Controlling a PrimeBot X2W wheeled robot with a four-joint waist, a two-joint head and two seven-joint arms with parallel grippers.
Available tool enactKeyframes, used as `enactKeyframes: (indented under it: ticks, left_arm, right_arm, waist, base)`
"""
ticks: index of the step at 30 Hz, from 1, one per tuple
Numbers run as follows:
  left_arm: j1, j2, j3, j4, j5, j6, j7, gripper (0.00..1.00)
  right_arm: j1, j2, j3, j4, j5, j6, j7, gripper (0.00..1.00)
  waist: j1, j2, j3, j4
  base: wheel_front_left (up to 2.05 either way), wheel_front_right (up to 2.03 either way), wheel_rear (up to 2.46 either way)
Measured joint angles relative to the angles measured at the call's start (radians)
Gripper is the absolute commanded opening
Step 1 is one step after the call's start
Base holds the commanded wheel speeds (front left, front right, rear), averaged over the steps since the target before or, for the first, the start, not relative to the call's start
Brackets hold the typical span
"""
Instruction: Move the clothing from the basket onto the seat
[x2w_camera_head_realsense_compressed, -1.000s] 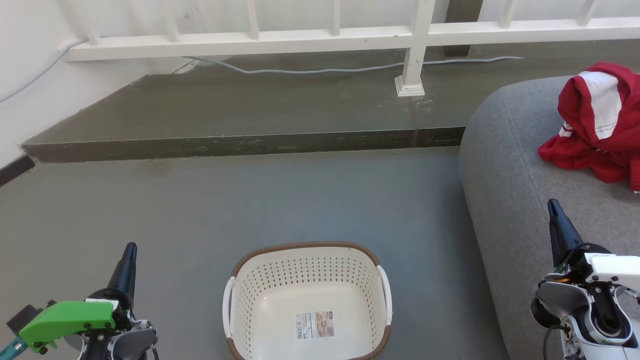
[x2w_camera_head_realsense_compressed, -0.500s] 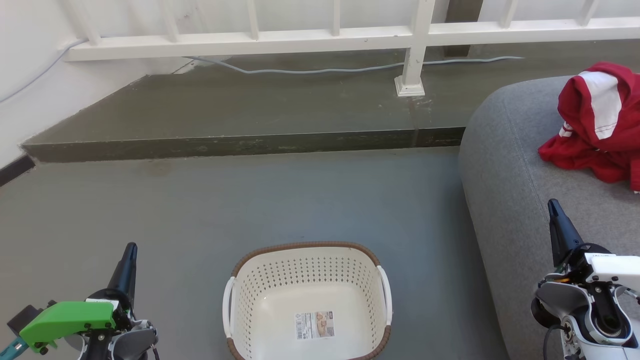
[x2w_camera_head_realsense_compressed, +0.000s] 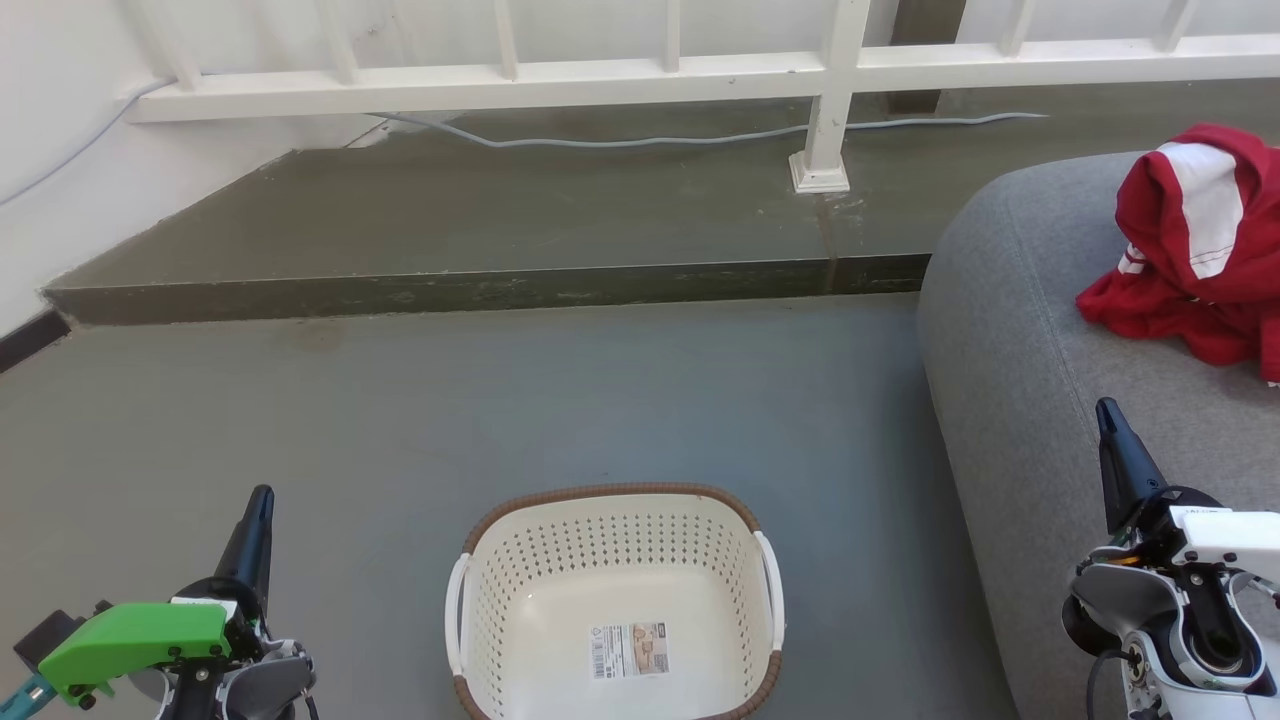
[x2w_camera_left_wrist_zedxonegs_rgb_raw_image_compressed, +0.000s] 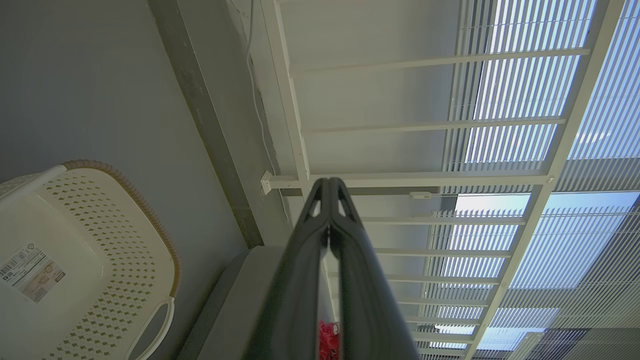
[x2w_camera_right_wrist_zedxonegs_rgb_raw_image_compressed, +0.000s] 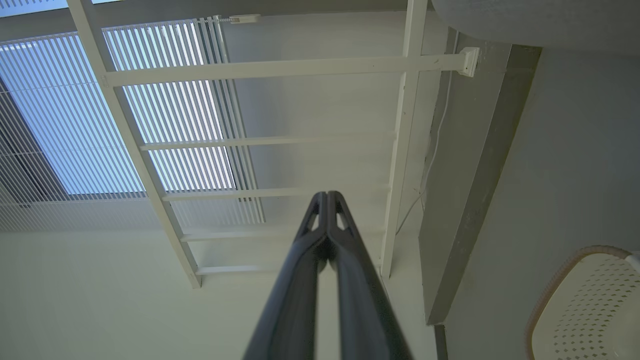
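The cream perforated basket (x2w_camera_head_realsense_compressed: 615, 600) stands on the floor at the bottom centre, with just a barcode sticker on its bottom; it also shows in the left wrist view (x2w_camera_left_wrist_zedxonegs_rgb_raw_image_compressed: 75, 260) and the right wrist view (x2w_camera_right_wrist_zedxonegs_rgb_raw_image_compressed: 590, 305). Red clothing (x2w_camera_head_realsense_compressed: 1195, 245) with white trim lies bunched on the grey seat (x2w_camera_head_realsense_compressed: 1040, 380) at the right. My left gripper (x2w_camera_head_realsense_compressed: 262, 497) hovers shut to the left of the basket, holding nothing. My right gripper (x2w_camera_head_realsense_compressed: 1105, 408) is shut and empty over the seat's front part, below the clothing. Each wrist view has its fingertips pressed together: left (x2w_camera_left_wrist_zedxonegs_rgb_raw_image_compressed: 329, 181), right (x2w_camera_right_wrist_zedxonegs_rgb_raw_image_compressed: 327, 194).
A raised concrete step (x2w_camera_head_realsense_compressed: 480, 285) crosses the floor behind the basket. A white railing (x2w_camera_head_realsense_compressed: 640, 75) with a post (x2w_camera_head_realsense_compressed: 830, 110) runs along the back, and a grey cable (x2w_camera_head_realsense_compressed: 700, 135) lies at its foot. Grey floor surrounds the basket.
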Motion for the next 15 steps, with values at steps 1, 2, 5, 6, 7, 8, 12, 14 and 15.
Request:
enactKeyframes:
  ticks: [1, 2, 5, 6, 7, 8, 12, 14, 15]
  left_arm:
    - [0.000, 0.000, 0.000, 0.000, 0.000, 0.000, 0.000, 0.00]
    - [0.000, 0.000, 0.000, 0.000, 0.000, 0.000, 0.000, 0.00]
    - [0.000, 0.000, 0.000, 0.000, 0.000, 0.000, 0.000, 0.00]
    - [0.000, 0.000, 0.000, 0.000, 0.000, 0.000, 0.000, 0.00]
    - [0.000, 0.000, 0.000, 0.000, 0.000, 0.000, 0.000, 0.00]
    - [0.000, 0.000, 0.000, 0.000, 0.000, 0.000, 0.000, 0.00]
    - [0.000, 0.000, 0.001, 0.000, 0.000, 0.000, 0.000, 0.00]
    - [0.000, 0.000, 0.001, 0.000, 0.000, 0.000, 0.000, 0.00]
    - [0.000, 0.000, 0.001, 0.000, 0.000, 0.000, 0.000, 0.00]
  right_arm:
    - [0.000, 0.000, 0.000, 0.000, 0.000, 0.000, 0.000, 0.00]
    - [0.000, 0.000, 0.000, 0.000, 0.000, 0.000, 0.000, 0.00]
    - [0.000, 0.000, 0.000, 0.000, 0.000, 0.000, 0.000, 0.00]
    - [0.000, 0.000, 0.000, 0.000, 0.000, 0.000, 0.000, 0.00]
    - [0.000, 0.000, 0.000, 0.000, 0.000, 0.000, 0.000, 0.00]
    - [0.000, 0.000, 0.000, 0.000, 0.000, 0.000, 0.000, 0.00]
    - [0.000, 0.000, 0.000, 0.000, 0.000, 0.000, 0.000, 0.00]
    - [0.000, 0.000, 0.000, 0.000, 0.000, 0.000, 0.000, 0.00]
    - [0.000, 0.000, 0.000, 0.000, 0.000, 0.000, 0.000, 0.00]
  waist:
    - [0.0000, 0.0000, 0.000, 0.000]
    - [0.0000, 0.0000, 0.000, 0.000]
    - [0.0000, 0.0000, 0.000, 0.000]
    - [0.0000, 0.0000, 0.000, 0.000]
    - [0.0000, 0.0000, 0.000, 0.000]
    - [0.0000, 0.0000, 0.000, 0.000]
    - [0.0000, 0.0000, 0.000, 0.000]
    - [0.0000, 0.0000, 0.000, 0.000]
    - [0.0000, 0.0000, 0.000, 0.000]
  base:
    - [0.00, 0.00, 0.00]
    - [0.00, 0.00, 0.00]
    - [0.00, 0.00, 0.00]
    - [0.00, 0.00, 0.00]
    - [0.00, 0.00, 0.00]
    - [0.00, 0.00, 0.00]
    - [0.00, 0.00, 0.00]
    - [0.00, 0.00, 0.00]
    - [0.00, 0.00, 0.00]
